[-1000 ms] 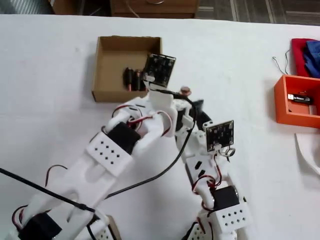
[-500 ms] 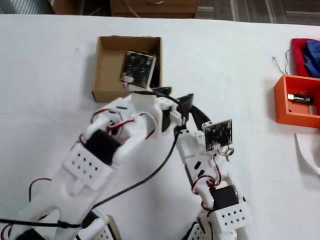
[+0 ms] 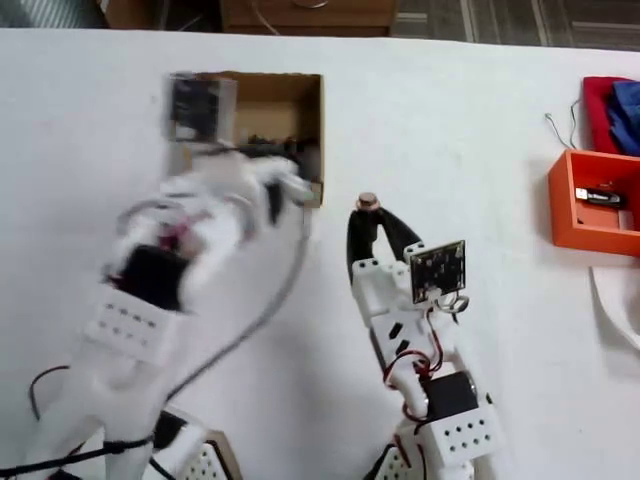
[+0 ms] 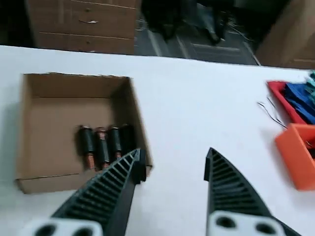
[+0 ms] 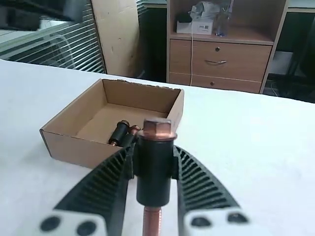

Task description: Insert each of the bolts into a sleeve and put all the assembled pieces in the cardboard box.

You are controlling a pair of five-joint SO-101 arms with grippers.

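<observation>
My right gripper (image 3: pixel 372 216) is shut on a black sleeve with a copper bolt (image 5: pixel 155 164) through it, held upright to the right of the cardboard box (image 3: pixel 275 100). The bolt's head (image 3: pixel 367 203) points up. Several assembled pieces (image 4: pixel 103 141) lie side by side on the box's floor, also seen as pieces (image 5: pixel 123 133) in the right wrist view. My left gripper (image 4: pixel 174 157) is open and holds nothing, hovering by the box's near right corner. In the high view the left arm (image 3: pixel 170 260) lies blurred over the box's near wall.
An orange tray (image 3: pixel 590 205) holding a small black device stands at the right edge, with red and blue cloth (image 3: pixel 612 110) behind it. A thin wire (image 3: pixel 562 125) lies near them. White table stretches between the box and the tray.
The left arm has swung left, away from the right gripper and across the front of the box. The right arm has kept still with the bolt and sleeve, now uncovered.
</observation>
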